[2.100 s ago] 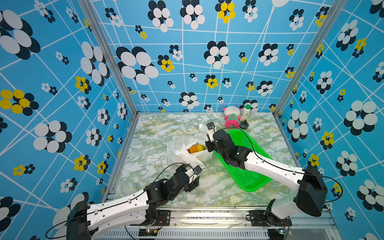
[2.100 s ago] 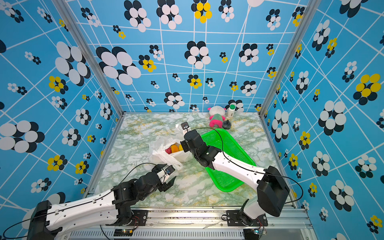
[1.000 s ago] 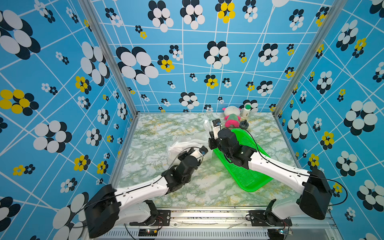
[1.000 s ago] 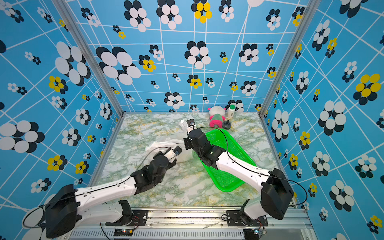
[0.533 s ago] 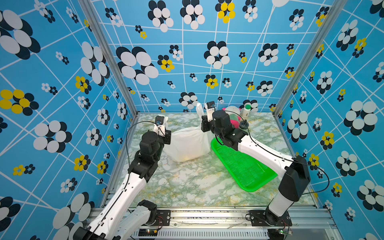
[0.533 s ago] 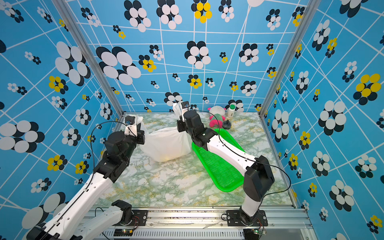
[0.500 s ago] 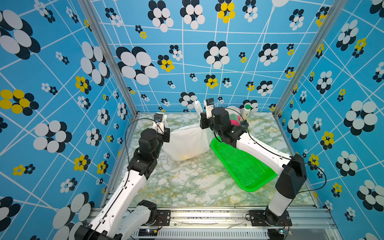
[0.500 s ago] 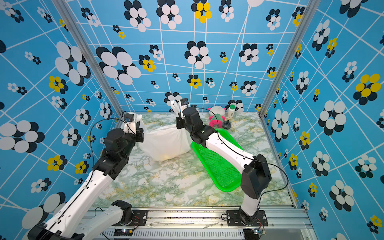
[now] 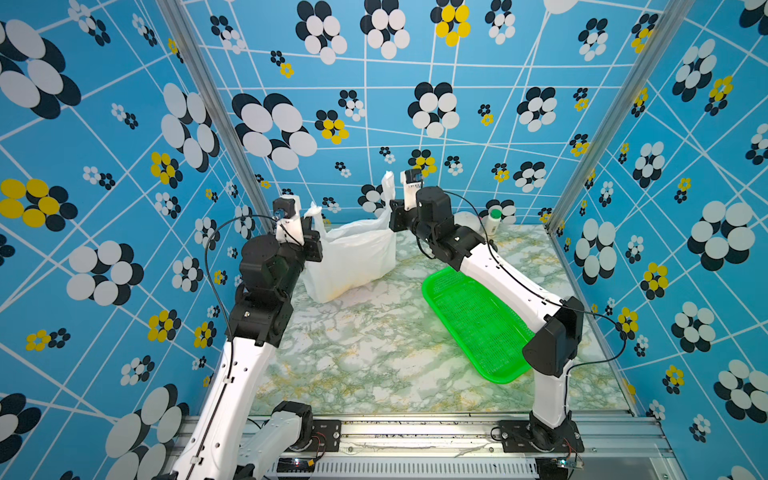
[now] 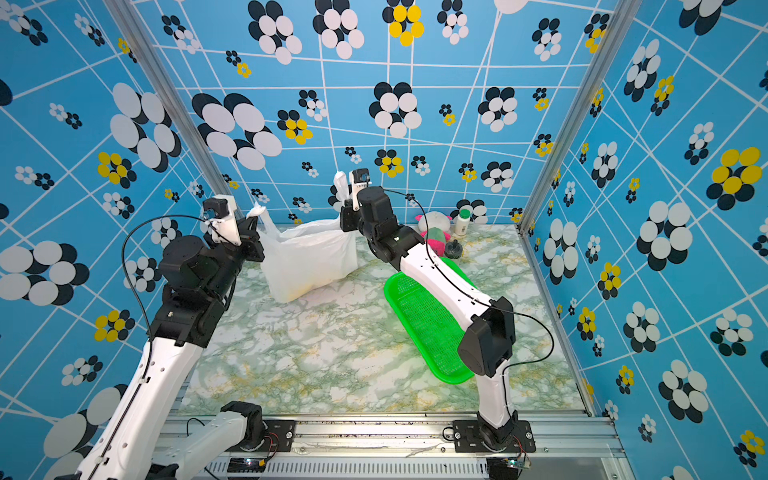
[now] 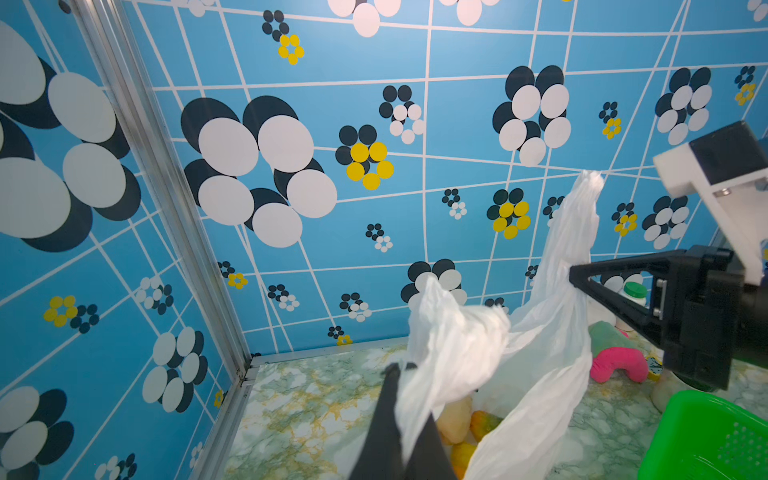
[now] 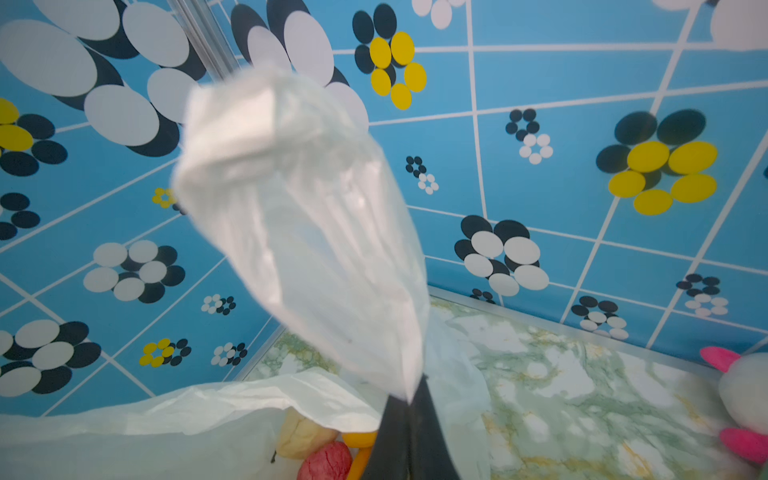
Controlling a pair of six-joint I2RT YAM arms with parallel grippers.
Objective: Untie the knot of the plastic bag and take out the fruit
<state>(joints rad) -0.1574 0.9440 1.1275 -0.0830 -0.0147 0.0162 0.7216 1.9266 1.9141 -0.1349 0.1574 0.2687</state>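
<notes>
Both top views look down from high over the rail [image 9: 415, 432] at 6 o'clock toward the wall [image 9: 395, 62] at 12, taking in the whole table [image 9: 374, 332] from afar. Each wrist camera looks past its own fingers, the left gripper [image 11: 400, 370] and the right gripper [image 12: 409, 395], toward 12 o'clock, close to the bag [image 12: 299, 232]. Both wrist views share the bag's mouth, the fruit [image 11: 455, 415] and the plush [image 11: 615, 361].

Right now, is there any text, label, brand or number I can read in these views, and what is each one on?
No text is readable in any view.
White bottle: any label is too small to read.
Plastic bag: plain white, no print visible.
Green basket: no markings visible.
Walls: flower and line pattern only, no words.
</notes>
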